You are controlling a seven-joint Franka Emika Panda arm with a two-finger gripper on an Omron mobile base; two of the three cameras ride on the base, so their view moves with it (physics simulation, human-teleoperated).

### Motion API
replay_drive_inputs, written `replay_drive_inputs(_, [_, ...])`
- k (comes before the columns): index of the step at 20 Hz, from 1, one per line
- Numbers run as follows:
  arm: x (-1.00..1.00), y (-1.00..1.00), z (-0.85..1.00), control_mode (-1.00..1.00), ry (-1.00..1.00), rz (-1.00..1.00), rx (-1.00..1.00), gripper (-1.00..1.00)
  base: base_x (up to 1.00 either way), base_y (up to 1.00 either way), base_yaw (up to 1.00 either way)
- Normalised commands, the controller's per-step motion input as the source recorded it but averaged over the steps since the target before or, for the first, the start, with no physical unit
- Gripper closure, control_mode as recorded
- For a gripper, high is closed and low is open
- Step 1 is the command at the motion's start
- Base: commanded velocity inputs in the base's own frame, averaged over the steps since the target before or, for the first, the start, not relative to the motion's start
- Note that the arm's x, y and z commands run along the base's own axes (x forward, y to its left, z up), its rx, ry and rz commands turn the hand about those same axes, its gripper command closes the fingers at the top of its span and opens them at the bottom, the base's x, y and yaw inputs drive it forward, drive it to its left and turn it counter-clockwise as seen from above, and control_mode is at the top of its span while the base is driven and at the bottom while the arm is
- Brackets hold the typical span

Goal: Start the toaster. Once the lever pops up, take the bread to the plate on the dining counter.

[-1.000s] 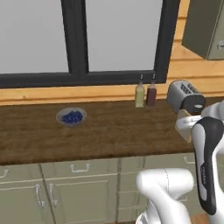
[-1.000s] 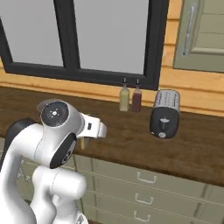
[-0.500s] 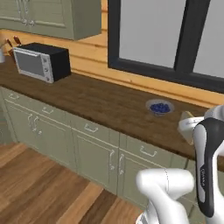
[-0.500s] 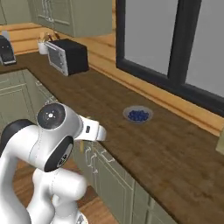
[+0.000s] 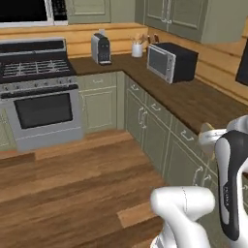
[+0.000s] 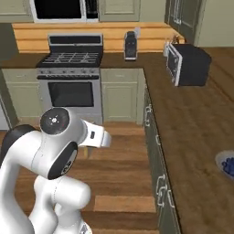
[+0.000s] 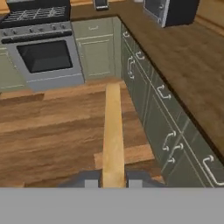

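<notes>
The thin, pale cream-tan slice of bread (image 7: 113,131) stands edge-on between the two small dark fingers (image 7: 92,183) of the gripper (image 7: 113,183), which are closed to a narrow gap upon its lower edge; in the left base view a tan corner of the slice (image 5: 207,130) shows just beside the white wrist.

The whole scene differs from that of a second ago. The window, the two bottles and the silver-grey toaster that then faced the cameras are replaced by a stainless gas range with a dark oven door (image 5: 38,99), a black box-shaped microwave oven (image 5: 173,62), a small grey coffee machine (image 5: 100,48) and a bare wood-plank floor (image 5: 72,179). This is a turn of the base, not a displacement of the objects. The grey bowl with blue berries (image 6: 226,163) lies at the right edge of the right base view, on the dark wood-grain counter (image 6: 192,119) above the sage-green cabinets.

Interpretation: toasting and pick-up appear complete, and the carrying stage is in progress. Neither the wooden plate nor the dining counter can be located from these views, so the base probably has further to turn or drive before placement. The slice, held by one edge and projecting forward, may slip or swing during travel.
</notes>
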Motion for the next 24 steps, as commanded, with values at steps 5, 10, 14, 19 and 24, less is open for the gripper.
replay_drive_inputs(5, [0.00, 0.00, 0.00, 1.00, 0.00, 0.00, 0.00, 1.00, -0.09, 0.53, 0.92])
replay_drive_inputs(10, [0.00, 0.00, 0.00, 1.00, 0.00, 0.00, 0.00, 1.00, -0.10, 0.59, 0.90])
replay_drive_inputs(14, [0.00, 0.00, 0.00, 1.00, 0.00, 0.00, 0.00, 1.00, -0.02, 0.57, 0.88])
replay_drive_inputs(19, [0.00, 0.00, 0.00, 1.00, 0.00, 0.00, 0.00, 1.00, 0.04, 0.59, 0.79])
replay_drive_inputs(24, [0.00, 0.00, 0.00, 1.00, 0.00, 0.00, 0.00, 1.00, 0.18, 0.62, 0.66])
